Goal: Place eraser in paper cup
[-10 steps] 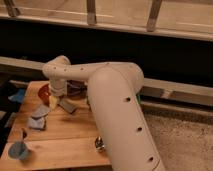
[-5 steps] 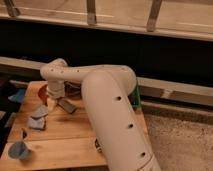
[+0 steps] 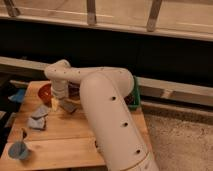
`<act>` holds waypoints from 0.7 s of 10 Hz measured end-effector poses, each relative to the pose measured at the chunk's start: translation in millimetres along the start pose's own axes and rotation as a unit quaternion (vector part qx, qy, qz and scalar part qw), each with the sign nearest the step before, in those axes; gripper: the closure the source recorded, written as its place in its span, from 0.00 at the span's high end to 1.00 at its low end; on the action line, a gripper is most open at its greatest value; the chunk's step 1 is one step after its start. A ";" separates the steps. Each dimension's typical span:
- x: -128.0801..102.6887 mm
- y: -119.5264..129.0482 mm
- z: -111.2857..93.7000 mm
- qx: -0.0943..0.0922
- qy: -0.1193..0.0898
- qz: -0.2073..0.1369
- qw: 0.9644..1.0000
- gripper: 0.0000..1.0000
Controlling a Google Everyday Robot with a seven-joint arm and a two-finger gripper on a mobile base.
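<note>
Tool (image 3: 56, 101) hangs released low over the wooden table (image 3: 75, 136), just beside the flat grey eraser (image 3: 68, 106).

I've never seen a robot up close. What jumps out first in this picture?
The big white arm fills the middle, rising from the bottom edge and bending left over the wooden table. Its tool hangs down over the table's far left part, between a red bowl and a flat dark grey eraser. A blue cup stands at the near left corner.
</note>
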 end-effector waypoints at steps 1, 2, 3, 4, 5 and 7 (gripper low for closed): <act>3.5 -5.5 2.7 0.001 0.003 0.004 1.000 0.74; 3.4 -7.7 5.2 0.002 0.005 0.006 1.000 0.74; 1.0 -10.2 9.3 0.003 0.006 0.007 1.000 0.74; -1.8 -10.8 13.1 0.002 0.006 0.008 1.000 0.74; -2.8 -11.3 17.8 -0.002 0.006 0.012 1.000 0.74; -4.1 -13.9 22.6 -0.001 -0.008 0.025 1.000 0.74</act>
